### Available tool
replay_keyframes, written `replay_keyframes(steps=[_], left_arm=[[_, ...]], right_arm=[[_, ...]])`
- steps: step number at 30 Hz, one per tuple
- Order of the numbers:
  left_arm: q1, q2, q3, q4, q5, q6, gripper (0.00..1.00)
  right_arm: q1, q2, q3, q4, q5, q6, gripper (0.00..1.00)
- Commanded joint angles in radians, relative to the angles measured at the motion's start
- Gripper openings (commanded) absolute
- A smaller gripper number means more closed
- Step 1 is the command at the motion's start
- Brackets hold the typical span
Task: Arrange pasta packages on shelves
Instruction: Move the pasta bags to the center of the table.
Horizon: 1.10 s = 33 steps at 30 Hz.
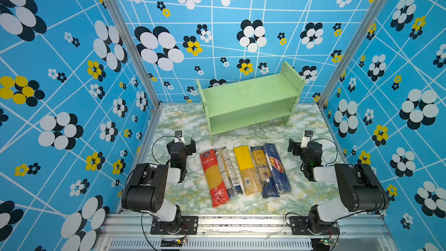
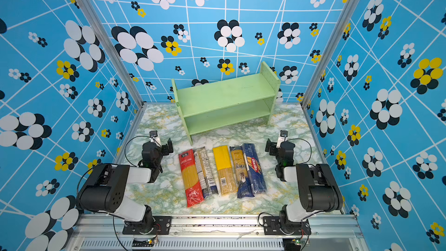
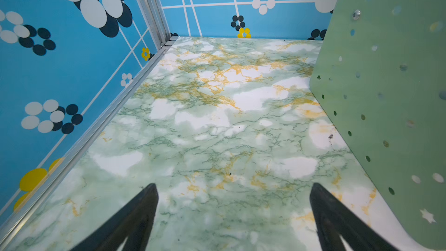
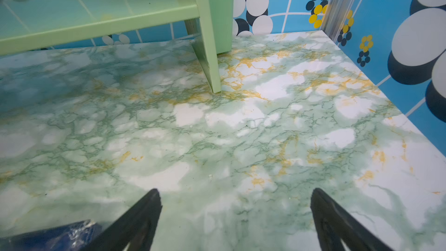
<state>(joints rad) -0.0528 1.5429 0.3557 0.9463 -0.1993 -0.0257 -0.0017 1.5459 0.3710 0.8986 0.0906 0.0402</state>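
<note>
As pkgs point(image 1: 245, 165) lie btwn grippers point(image 1: 187, 144) point(image 1: 299, 146), jaws apart

Bright even light, soft shadows, wide-angle warping

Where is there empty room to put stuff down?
Both boards of the green shelf are bare. The marble table is free between each shelf end and the blue walls. Crowded up front: five pasta packs lie side by side between the left arm and right arm.
</note>
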Motion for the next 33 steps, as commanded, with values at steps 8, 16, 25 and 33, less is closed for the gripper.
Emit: replay_keyframes(steps=[8, 16, 25, 33], left_arm=[[-0.005, 0.006, 0.01, 0.005, -0.012, 0.0, 0.99], [-0.005, 0.006, 0.011, 0.006, -0.012, 0.0, 0.99], [-0.008, -0.019, 0.024, -0.036, 0.0, 0.008, 0.99], [-0.032, -0.242, 0.096, -0.311, 0.012, 0.043, 0.99]], right_arm=[[-0.005, 0.0, 0.017, 0.0, -0.014, -0.002, 0.99], [-0.005, 0.002, 0.017, 0.0, -0.014, -0.002, 0.99], [-0.005, -0.002, 0.011, 0.008, -0.014, -0.005, 0.99], [-0.005, -0.02, -0.043, 0.101, 0.016, 0.01, 0.99]])
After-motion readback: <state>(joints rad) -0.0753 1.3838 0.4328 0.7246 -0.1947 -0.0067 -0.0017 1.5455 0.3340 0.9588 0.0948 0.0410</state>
